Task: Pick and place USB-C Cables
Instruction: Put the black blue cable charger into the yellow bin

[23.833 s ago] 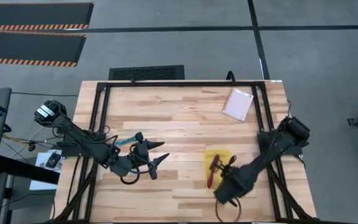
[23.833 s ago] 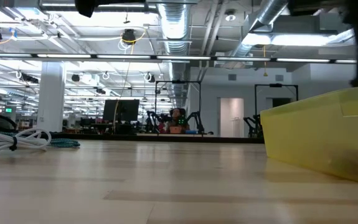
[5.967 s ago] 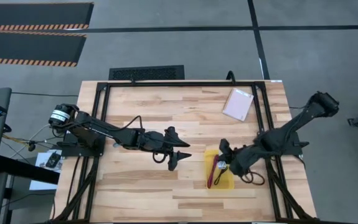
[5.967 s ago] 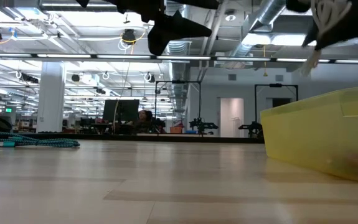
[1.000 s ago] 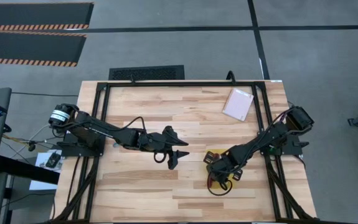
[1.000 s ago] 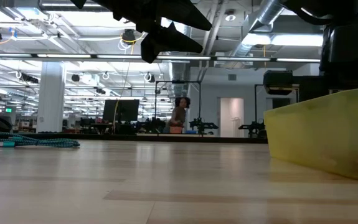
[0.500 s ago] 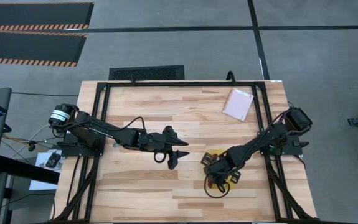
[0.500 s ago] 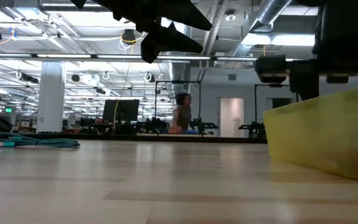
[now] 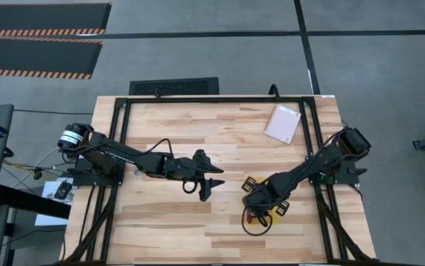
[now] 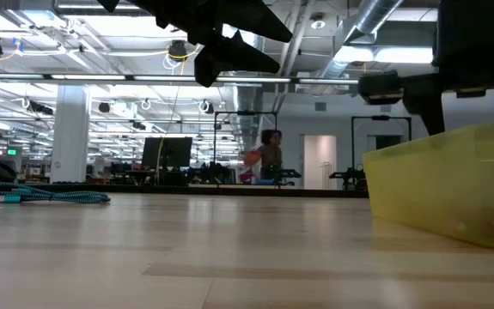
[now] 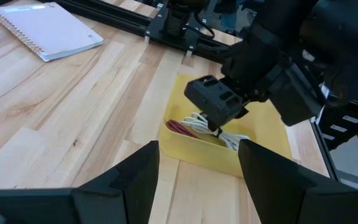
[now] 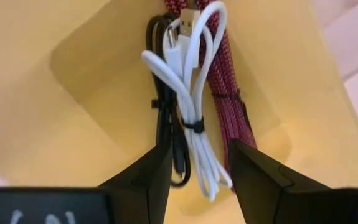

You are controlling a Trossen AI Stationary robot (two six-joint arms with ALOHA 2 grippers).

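White cable (image 12: 191,118) lay in the yellow tray (image 11: 266,130) at lower right of centre in the high view, between the black cable (image 12: 163,112) and the red cable (image 12: 222,81), all three touching side by side. Right gripper (image 12: 194,171) sat low over the tray with fingers spread either side of the white bundle, gripping nothing. Left gripper (image 9: 211,177) hung open and empty at mid-frame; the teal cable (image 10: 45,194) lay at the far left of the low view.

light: bright, even overhead | shadows: soft | blur: near claw fingers
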